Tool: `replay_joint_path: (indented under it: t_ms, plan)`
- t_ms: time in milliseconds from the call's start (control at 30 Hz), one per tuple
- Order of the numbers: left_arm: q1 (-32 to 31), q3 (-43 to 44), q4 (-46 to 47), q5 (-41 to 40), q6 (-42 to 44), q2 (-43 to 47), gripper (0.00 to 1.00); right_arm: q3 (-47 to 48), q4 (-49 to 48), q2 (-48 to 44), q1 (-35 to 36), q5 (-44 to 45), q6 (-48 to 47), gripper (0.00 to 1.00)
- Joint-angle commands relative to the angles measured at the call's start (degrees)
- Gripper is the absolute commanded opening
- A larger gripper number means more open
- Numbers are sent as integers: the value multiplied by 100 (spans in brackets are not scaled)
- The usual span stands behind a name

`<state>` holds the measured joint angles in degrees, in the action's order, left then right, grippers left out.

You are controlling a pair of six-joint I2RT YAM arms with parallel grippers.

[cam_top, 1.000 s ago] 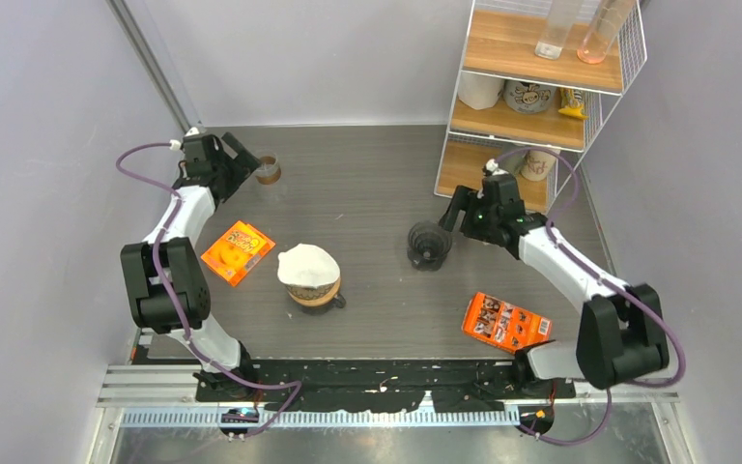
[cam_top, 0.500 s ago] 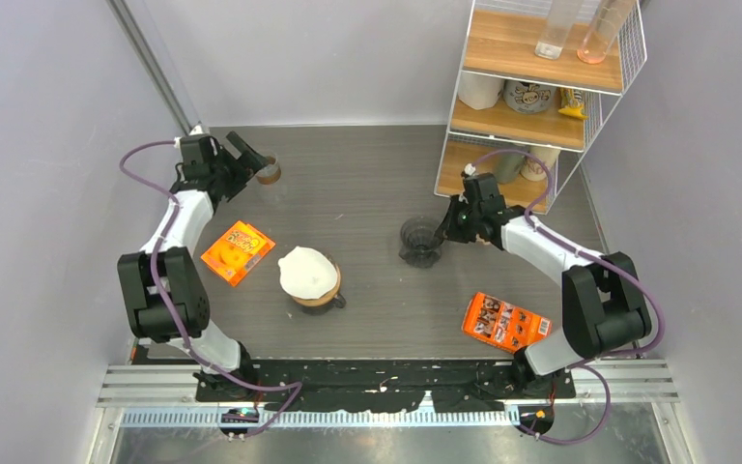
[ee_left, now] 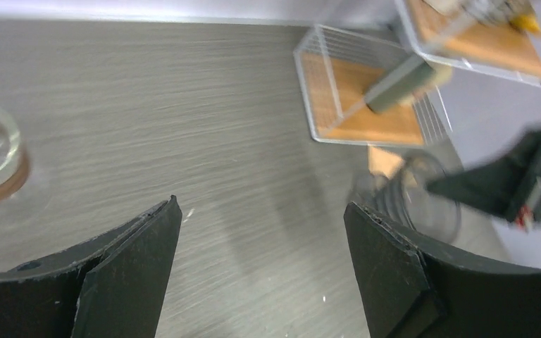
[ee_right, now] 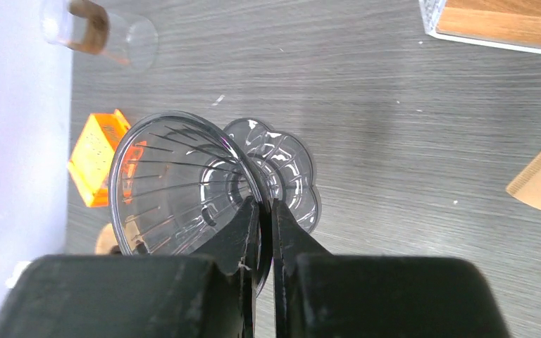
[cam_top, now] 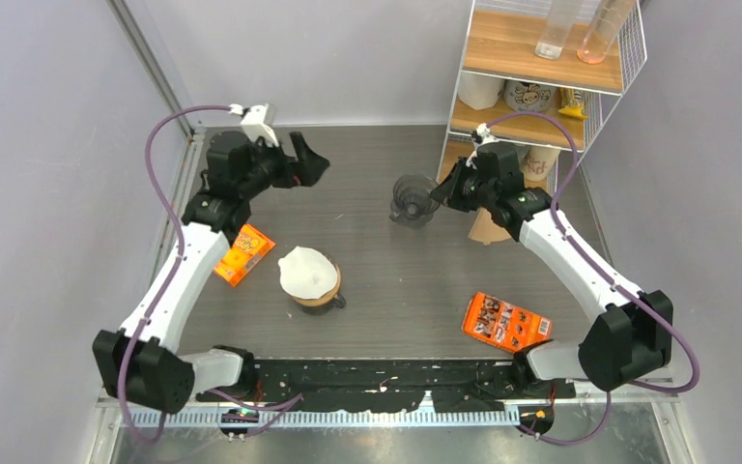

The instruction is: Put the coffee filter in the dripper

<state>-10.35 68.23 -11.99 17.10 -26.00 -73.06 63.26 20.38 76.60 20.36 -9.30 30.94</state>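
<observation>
The right fingers point(ee_right: 260, 208) are closed tight on the rim of the clear dripper point(ee_right: 176, 183), one inside the cone and one outside. They hold it tilted, with its mouth turned sideways, and it seems to hang free of the worktop point(cam_top: 396, 290). The left fingers point(ee_left: 260, 211) stand wide open with nothing between them.

The white coffee filter point(cam_top: 306, 271) sits on a brown cup point(cam_top: 323, 299), well apart from both pairs of fingers, toward the arm bases and somewhat nearer to the left pair. I judge it to be thin paper: very light, soft and easy to crease. A gentle pinch on its upper edge looks the best hold, because pressing down could push the cup. The dripper looks stiff, smooth and light. Held only by its thin rim, it may turn in the grip, and its mouth should face up before the paper goes in.

The worktop is dark, flat and finely grained, with free room between the two pairs of fingers. An orange packet point(cam_top: 242, 249) lies below the left fingers, and a tan sheet point(cam_top: 486, 228) and a wire rack point(cam_top: 527, 121) are close behind the right ones.
</observation>
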Motion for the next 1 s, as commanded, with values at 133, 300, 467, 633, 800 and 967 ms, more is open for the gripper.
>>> replay_joint_path:
  t_ms: [133,300,467,633,800,967]
  plan:
    - [-1757,-466,194,118,1762,924,91,1288,1268,338,51,-259,815,5]
    - [-2782,-746,551,-497,1971,855,87,1427,1369,577,47,-931,1116,5]
    - [-3228,-585,535,-939,2078,487,81,1525,1517,642,45,-991,1147,5]
    - [-3552,-527,392,-1502,2376,210,79,1476,1415,653,52,-1279,1237,5]
    - [-3624,-570,619,-1661,2303,75,73,1357,1259,695,47,-1538,1329,5]
    - [-3702,-483,755,-1827,2239,-38,58,1309,1265,657,47,-1447,1296,5]
